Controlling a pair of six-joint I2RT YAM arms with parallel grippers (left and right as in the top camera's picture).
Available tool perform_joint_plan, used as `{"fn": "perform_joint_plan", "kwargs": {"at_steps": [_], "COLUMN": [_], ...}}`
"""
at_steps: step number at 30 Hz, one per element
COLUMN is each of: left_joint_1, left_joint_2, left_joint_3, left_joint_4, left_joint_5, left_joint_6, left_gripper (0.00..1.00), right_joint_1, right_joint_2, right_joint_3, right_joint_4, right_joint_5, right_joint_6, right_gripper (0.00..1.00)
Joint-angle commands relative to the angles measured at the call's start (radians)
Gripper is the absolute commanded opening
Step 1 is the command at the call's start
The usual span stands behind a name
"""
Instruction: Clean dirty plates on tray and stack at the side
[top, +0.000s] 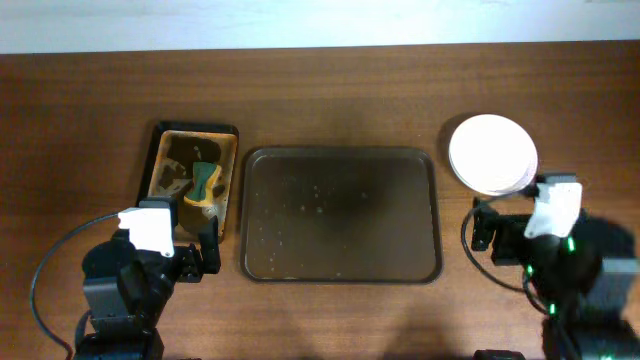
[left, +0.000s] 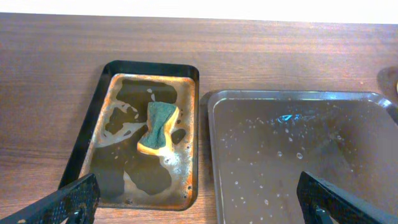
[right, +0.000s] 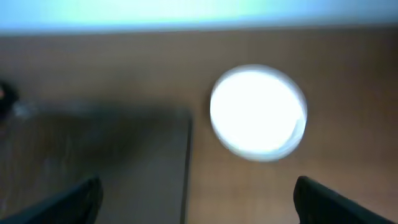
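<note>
The plates (top: 491, 153) sit stacked on the table right of the dark-brown tray (top: 341, 214); the top one is white and looks clean. The stack shows blurred in the right wrist view (right: 258, 112). The tray holds no plates, only water droplets, and also shows in the left wrist view (left: 298, 155). My left gripper (left: 199, 208) is open and empty, near the table's front left, over the front end of the small black tray. My right gripper (right: 196, 202) is open and empty, just in front of the plate stack at the tray's right edge (right: 186, 168).
A smaller black tray (top: 194, 180) with brown liquid stands left of the big tray. A green-and-yellow sponge (top: 205, 182) lies in it, also seen in the left wrist view (left: 158, 127). Bare wooden table surrounds everything.
</note>
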Motion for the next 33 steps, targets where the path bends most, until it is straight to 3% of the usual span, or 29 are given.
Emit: {"fn": "perform_joint_plan", "kwargs": {"at_steps": [1, 9, 15, 20, 33], "left_joint_1": [0.003, 0.003, 0.003, 0.003, 0.003], "left_joint_2": [0.0, 0.0, 0.0, 0.0, 0.0], "left_joint_3": [-0.008, -0.008, -0.008, -0.008, -0.008], "left_joint_4": [0.002, 0.002, 0.002, 0.002, 0.002], "left_joint_5": [0.015, 0.015, 0.015, 0.015, 0.015], "left_joint_6": [0.016, 0.016, 0.016, 0.016, 0.016], "left_gripper": [1.0, 1.0, 1.0, 1.0, 1.0], "right_joint_1": [0.022, 0.067, 0.08, 0.081, 0.08], "right_joint_2": [-0.172, -0.605, -0.625, -0.625, -0.62], "right_joint_3": [-0.146, -0.676, -0.892, -0.89, -0.89], "right_joint_4": [0.14, 0.657, 0.934, 0.688, 0.676], "right_joint_5": [0.012, 0.012, 0.013, -0.002, -0.003], "right_joint_6": [-0.017, -0.01, -0.019, -0.043, -0.043], "right_gripper": [0.98, 0.98, 0.98, 0.98, 0.98]}}
